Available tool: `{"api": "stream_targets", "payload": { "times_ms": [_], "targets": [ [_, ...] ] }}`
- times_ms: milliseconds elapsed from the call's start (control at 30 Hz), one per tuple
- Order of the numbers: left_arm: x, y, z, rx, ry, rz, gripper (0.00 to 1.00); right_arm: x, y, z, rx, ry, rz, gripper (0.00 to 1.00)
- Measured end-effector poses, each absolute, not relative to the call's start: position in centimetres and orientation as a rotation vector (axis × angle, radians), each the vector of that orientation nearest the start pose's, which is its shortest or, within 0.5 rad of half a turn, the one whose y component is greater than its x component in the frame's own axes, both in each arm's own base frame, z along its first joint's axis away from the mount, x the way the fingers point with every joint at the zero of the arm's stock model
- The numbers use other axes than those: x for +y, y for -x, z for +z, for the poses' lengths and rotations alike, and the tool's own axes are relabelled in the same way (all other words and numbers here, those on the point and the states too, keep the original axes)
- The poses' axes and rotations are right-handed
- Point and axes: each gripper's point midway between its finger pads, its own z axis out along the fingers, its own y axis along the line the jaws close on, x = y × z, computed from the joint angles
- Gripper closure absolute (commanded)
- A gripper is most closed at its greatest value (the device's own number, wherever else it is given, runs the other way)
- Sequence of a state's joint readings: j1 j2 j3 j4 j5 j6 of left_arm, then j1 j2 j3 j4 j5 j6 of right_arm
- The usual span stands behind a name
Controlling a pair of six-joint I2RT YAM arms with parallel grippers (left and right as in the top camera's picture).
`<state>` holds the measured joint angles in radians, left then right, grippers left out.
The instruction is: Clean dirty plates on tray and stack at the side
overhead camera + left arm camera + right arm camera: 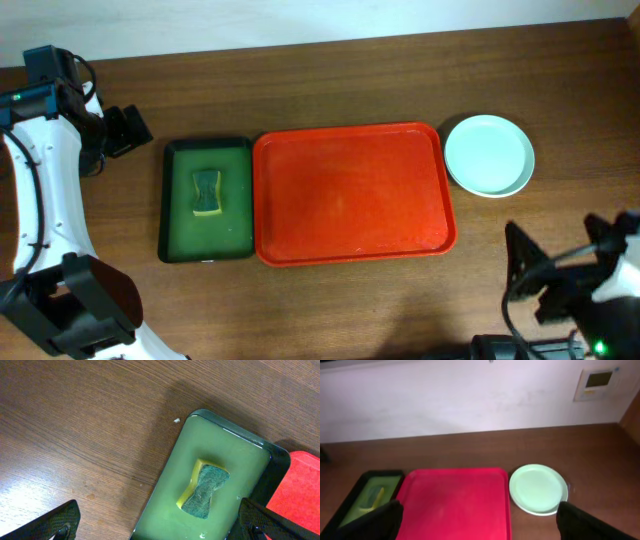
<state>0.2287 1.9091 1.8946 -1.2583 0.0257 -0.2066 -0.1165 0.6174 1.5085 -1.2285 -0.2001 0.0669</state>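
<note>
The tray (350, 190) runs lengthwise left-right, plates (489, 155) stacked beside its right end. The left gripper (160, 526) and right gripper (477, 522) gape wide, holding nothing.

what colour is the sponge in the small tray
The sponge is dark green over yellow, clearest in left wrist view.

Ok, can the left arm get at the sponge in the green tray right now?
Probably yes. The left gripper stands open near the dark green tray, and the sponge lies uncovered in it, with nothing over it.
</note>
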Motion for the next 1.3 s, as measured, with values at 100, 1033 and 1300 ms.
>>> {"api": "stream_targets", "payload": {
  "times_ms": [100, 1033, 1300],
  "targets": [
    [9.2, -41.6, 18.4, 2.777, 0.608, -0.032, 0.01, 2.6, -12.9, 41.6, 1.877, 0.023, 0.189, 0.02],
    [9.2, -41.5, 18.4, 2.778, 0.608, -0.032, 0.01, 3.5, -12.9, 43.8, 0.95, 0.154, 0.174, 0.02],
    [9.2, -41.5, 18.4, 2.778, 0.608, -0.032, 0.01, 3.2, -18.0, 37.2, 0.987, 0.139, 0.152, 0.02]
  ]
}}
